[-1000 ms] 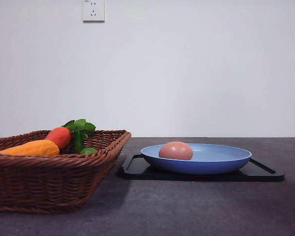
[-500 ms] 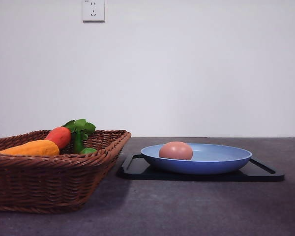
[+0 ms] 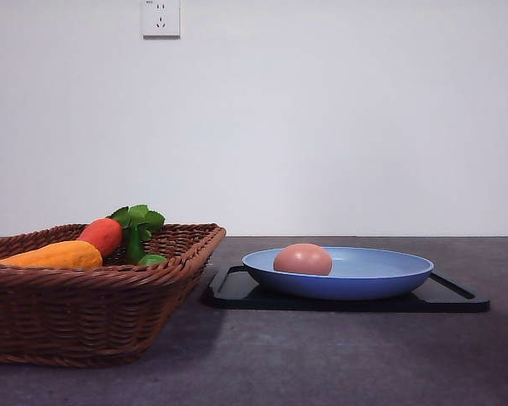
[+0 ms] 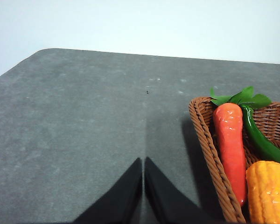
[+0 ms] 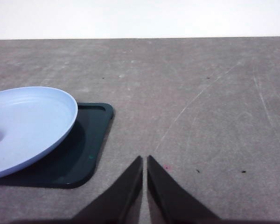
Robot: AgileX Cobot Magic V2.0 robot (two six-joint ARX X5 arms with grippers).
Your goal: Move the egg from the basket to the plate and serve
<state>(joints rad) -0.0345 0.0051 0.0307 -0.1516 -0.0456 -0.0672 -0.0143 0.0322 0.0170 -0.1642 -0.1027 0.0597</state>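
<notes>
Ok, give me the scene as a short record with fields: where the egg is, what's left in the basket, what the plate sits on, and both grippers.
egg: lying on the plate, left of its middle
plate: on the black tray, right of the basket
basket: holds a carrot toy, a yellow-orange toy vegetable and a green piece
left gripper: jaws closed, empty, over bare table beside the basket
right gripper: jaws closed, empty, over bare table beside the tray
</notes>
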